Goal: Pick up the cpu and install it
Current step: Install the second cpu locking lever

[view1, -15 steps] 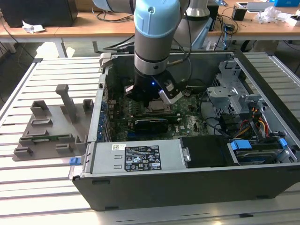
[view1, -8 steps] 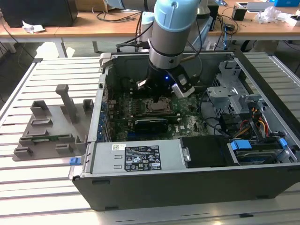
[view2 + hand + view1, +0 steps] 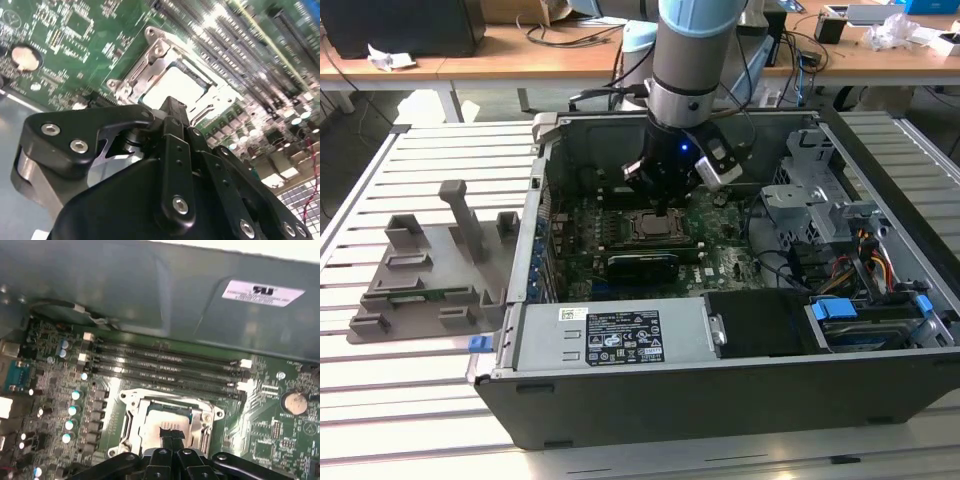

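The cpu (image 3: 650, 226), a flat square chip with a silvery top, lies level inside the metal socket frame (image 3: 627, 228) on the green motherboard of the open computer case. In both wrist views the cpu (image 3: 170, 86) (image 3: 167, 414) shows bright within the frame (image 3: 150, 47) (image 3: 131, 407). My gripper (image 3: 663, 207) hangs straight above it, its black fingers (image 3: 172, 112) pressed together into one narrow tip. That tip (image 3: 170, 432) sits over the chip's top, touching or just above it. Nothing is held between the fingers.
Memory slots (image 3: 165, 365) run beside the socket, with the case wall (image 3: 150, 285) behind them. A long black card (image 3: 645, 266) lies on the near side of the socket. A drive cage (image 3: 810, 200) and cables fill the exterior view's right. A grey fixture tray (image 3: 430, 270) sits outside the case.
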{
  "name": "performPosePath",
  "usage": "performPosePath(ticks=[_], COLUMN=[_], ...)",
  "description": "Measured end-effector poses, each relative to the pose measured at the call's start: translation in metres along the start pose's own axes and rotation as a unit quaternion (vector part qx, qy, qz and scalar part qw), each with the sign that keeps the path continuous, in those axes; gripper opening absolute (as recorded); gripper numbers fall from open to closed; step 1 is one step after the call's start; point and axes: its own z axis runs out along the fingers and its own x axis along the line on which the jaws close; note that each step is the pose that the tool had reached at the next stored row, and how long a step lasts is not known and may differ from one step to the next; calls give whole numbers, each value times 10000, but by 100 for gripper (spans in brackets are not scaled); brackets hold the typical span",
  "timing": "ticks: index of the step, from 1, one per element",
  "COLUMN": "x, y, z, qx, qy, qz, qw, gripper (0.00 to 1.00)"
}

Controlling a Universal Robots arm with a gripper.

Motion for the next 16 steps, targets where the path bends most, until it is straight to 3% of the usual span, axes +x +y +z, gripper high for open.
performPosePath(ticks=[1, 3, 4, 5, 10, 12, 16], x=[-2, -8, -7, -4, 12, 15, 15], y=[5, 17, 19, 22, 44, 47, 47], z=[-4, -27, -51, -104, -379, -420, -420], qx=[83, 413, 519, 553, 550, 545, 537], qy=[14, 66, 84, 90, 88, 88, 87], qz=[6, 30, 38, 40, 40, 39, 39], qw=[10000, 9991, 9986, 9984, 9984, 9985, 9985], gripper=[11, 11, 11, 11, 11, 11, 11])
